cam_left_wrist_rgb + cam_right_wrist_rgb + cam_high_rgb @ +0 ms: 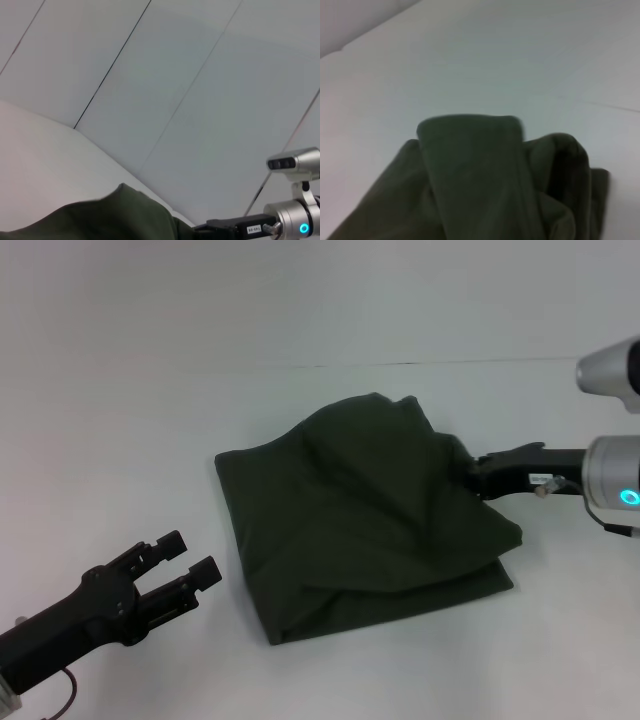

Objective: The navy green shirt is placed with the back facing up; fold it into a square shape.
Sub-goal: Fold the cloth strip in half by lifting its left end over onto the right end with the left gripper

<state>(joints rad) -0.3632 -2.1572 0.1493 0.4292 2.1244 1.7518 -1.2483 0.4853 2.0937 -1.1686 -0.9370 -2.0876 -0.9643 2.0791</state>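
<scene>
Right tool [468,472] grips the folded navy green shirt [360,520]

One navy green shirt [360,520], two hands: left hand [195,560], right hand [470,472].

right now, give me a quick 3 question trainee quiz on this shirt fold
1. True or false: the left gripper is touching the shirt.
2. Which gripper is at the shirt's edge? A) left B) right C) neither
3. Fill in: the shirt lies as a folded, rumpled bundle on the white ____.

Key:
1. False; it sits open, apart from the shirt, on the robot's left.
2. B; the right gripper meets the raised fabric on the robot's right side.
3. table
</scene>
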